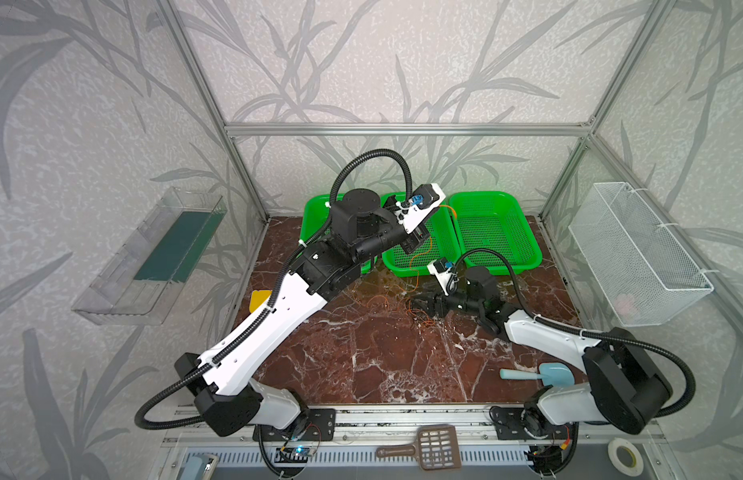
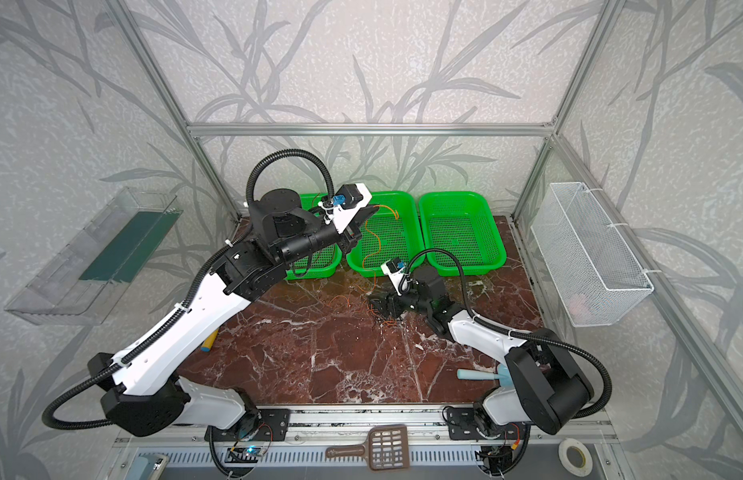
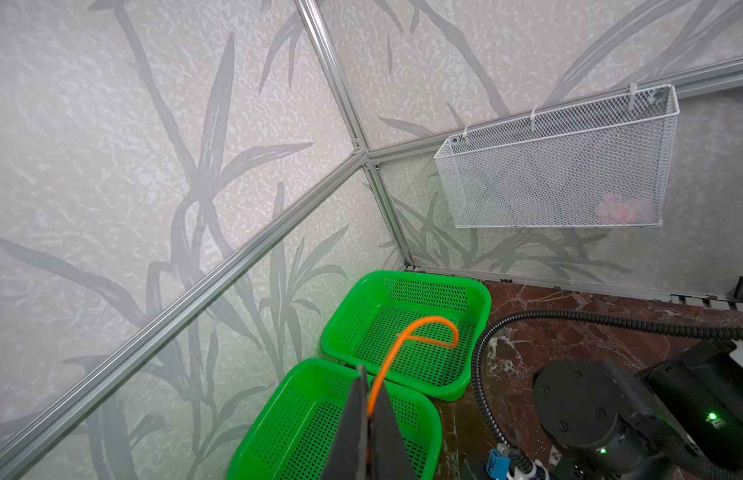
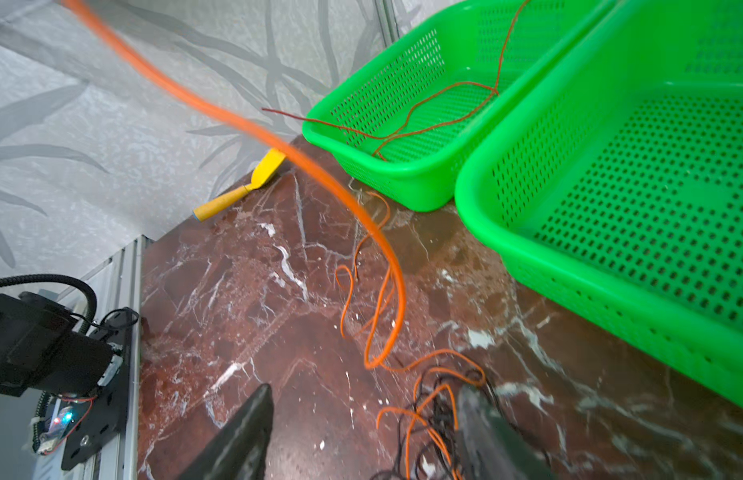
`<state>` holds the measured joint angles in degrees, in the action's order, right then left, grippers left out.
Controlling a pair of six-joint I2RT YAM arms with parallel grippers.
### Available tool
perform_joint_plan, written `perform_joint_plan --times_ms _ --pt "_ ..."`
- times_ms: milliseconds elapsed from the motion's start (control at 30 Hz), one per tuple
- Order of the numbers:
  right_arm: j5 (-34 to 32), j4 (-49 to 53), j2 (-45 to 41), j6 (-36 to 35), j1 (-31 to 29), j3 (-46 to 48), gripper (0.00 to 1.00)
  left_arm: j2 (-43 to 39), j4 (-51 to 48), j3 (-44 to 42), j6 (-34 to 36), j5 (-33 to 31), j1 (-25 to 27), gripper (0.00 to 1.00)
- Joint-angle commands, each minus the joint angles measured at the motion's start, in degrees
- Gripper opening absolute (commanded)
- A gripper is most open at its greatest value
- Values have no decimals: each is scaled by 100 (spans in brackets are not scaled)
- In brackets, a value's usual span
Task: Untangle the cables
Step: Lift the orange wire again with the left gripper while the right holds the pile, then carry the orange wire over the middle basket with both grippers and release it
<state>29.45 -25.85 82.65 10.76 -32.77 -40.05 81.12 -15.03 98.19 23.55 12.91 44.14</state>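
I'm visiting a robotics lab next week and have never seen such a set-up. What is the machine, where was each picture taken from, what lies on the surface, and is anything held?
It is two robot arms over a marble table, each ending in a two-fingered gripper. Two pictures look down from overhead; two come from cameras on the wrists. The left gripper, raised, is shut on an orange cable that trails down to a tangle with a black cable on the table. The right gripper stands open, low at that tangle. Three green baskets line the back; a red-brown cable lies in the leftmost one. A blue scoop and a yellow scoop lie aside.
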Motion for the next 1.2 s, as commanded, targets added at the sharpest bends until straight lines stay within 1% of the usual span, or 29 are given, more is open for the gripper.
perform_joint_plan --times_ms 0,67,167,200,267,333,433,500,533,667,800,867,933,1000,1167 --pt "-157 -527 303 473 -52 -228 69 -113 61 243 152 183 8 0" --pt "-266 -592 444 613 -54 -344 68 -131 96 261 123 220 7 0" --pt "-354 -479 622 725 -69 -570 61 -141 76 250 106 228 11 0" --pt "-227 -528 661 720 -63 -619 55 -149 71 244 114 204 12 0" --pt "31 -677 699 736 -67 -690 35 -184 76 198 118 141 7 0" --pt "107 -706 677 769 -77 -744 18 -235 111 139 132 64 7 0" --pt "42 -705 485 689 -72 -808 4 -346 166 22 121 -63 7 0" --pt "-61 -509 283 556 -63 -953 0 -427 217 -77 108 -235 -2 0" --pt "-126 -288 163 429 -63 -1113 0 -475 301 -157 36 -414 -1 0" --pt "-313 562 -123 -27 -21 -1921 0 -601 591 -422 -18 -763 -67 0" --pt "-313 1089 -65 -202 186 -2833 0 -615 889 -564 -192 -967 -235 0" --pt "-317 1334 69 -359 312 -3297 0 -601 1150 -696 -427 -939 -394 0" --pt "-396 1648 281 -604 409 -3816 0 -514 1368 -821 -813 -624 -653 0" --pt "-421 1946 538 -827 493 -4307 0 -338 1500 -837 -1075 -444 -840 0" --pt "-328 2034 1210 -969 753 -5234 0 212 2010 -884 -1577 -161 -1236 0"
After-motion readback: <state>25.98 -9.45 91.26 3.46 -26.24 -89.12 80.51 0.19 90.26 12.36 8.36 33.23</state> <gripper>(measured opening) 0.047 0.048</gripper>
